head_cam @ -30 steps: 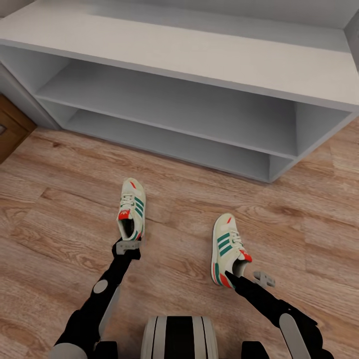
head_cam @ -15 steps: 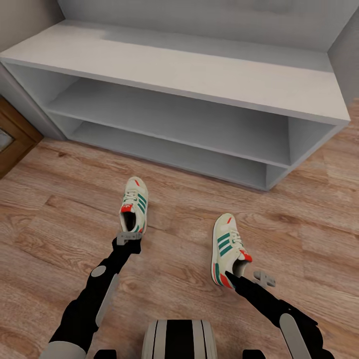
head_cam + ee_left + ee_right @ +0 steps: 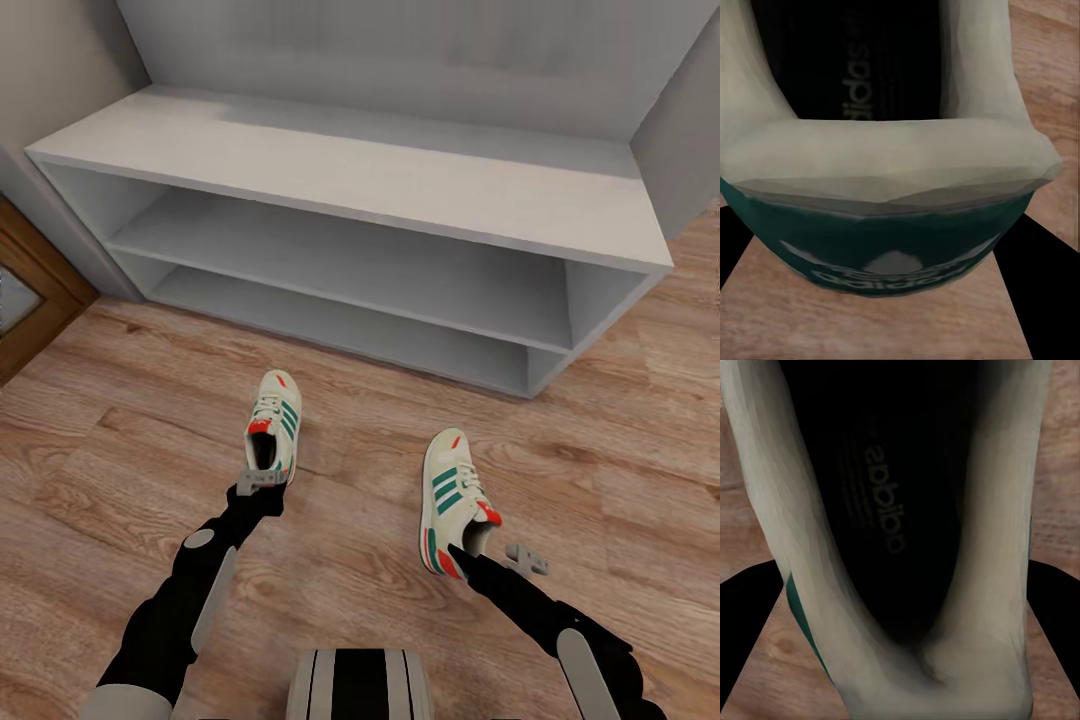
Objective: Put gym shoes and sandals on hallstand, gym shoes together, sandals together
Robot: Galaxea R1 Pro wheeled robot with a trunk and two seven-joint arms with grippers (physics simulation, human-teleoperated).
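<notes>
Head view: hallstand tiers bare (unobstructed)

**Hidden heels, unseen fingertips**

The left gripper covers the left gym shoe's heel, and its jaw gap cannot be read. The right gripper's fingertips vanish behind the right gym shoe. The picture's edge crops the hallstand above.

Gym shoe seen close-up from heel end: cream collar, teal heel patch w/ logo, dark insole; wood floor beneath.
</notes>
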